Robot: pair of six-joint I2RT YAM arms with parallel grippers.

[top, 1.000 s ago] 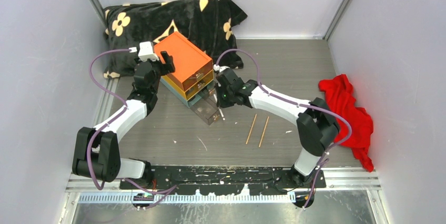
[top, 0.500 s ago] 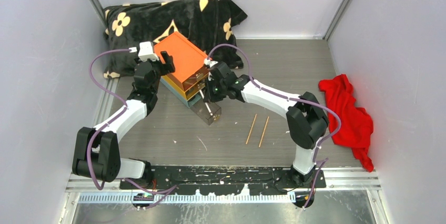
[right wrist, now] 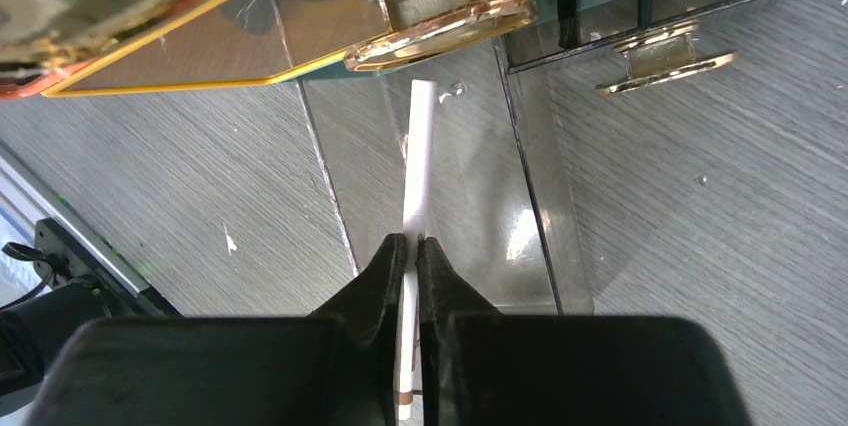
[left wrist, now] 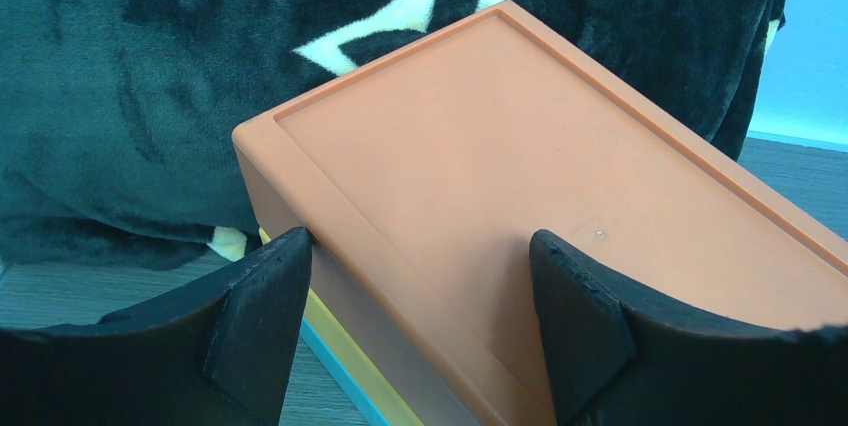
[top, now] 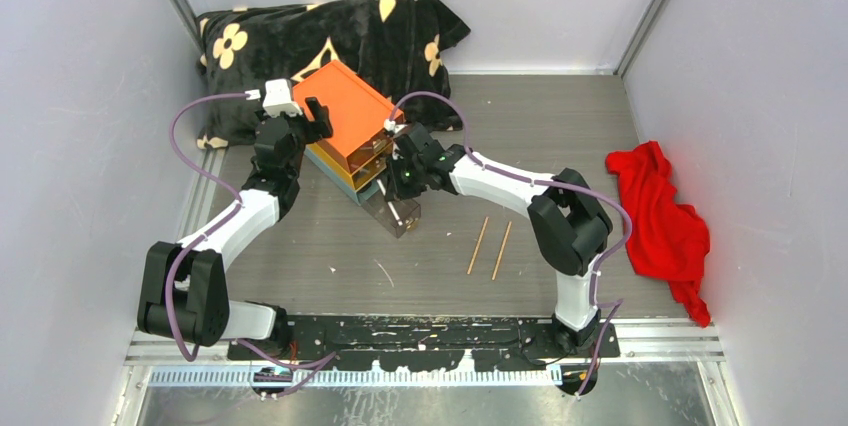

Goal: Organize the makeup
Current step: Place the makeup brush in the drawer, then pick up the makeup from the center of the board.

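Over the pulled-out clear drawer [right wrist: 470, 196], toward the far-left corner of the table [top: 560, 126], a thin white brush [right wrist: 420, 161] is pinched by the right gripper [right wrist: 412, 243]. The jaws are nearly closed, with only the handle's width between them. The grip is taken around the handle's middle, so the free end is aimed into the drawer, under the gold knob [right wrist: 440, 8] of the tier above. Whether the tip touches the drawer floor cannot be told. Likely reason for the shallow angle: the brush has to be slid in lengthwise beneath the overhanging tier, not dropped from above.

The drawer box [left wrist: 480, 166] is straddled at a back corner by the left gripper [left wrist: 418, 246]. Its jaws are spread wide, one finger beside the side wall and the other over the orange lid. Contact can't be confirmed. This is judged to be a brace, so the box isn't shoved toward the far edge during loading.

Two tan brushes [top: 479, 244] are seen flat and side by side, right of the drawer and nearer the near edge, and are judged next in line. No other makeup is visible.

A black flowered cushion [top: 330, 31] is wedged in the far-left corner behind the box. A red cloth [top: 660, 211] is bunched at the right edge, well apart.

Risk: if released too high, the brush could skip over the drawer wall.
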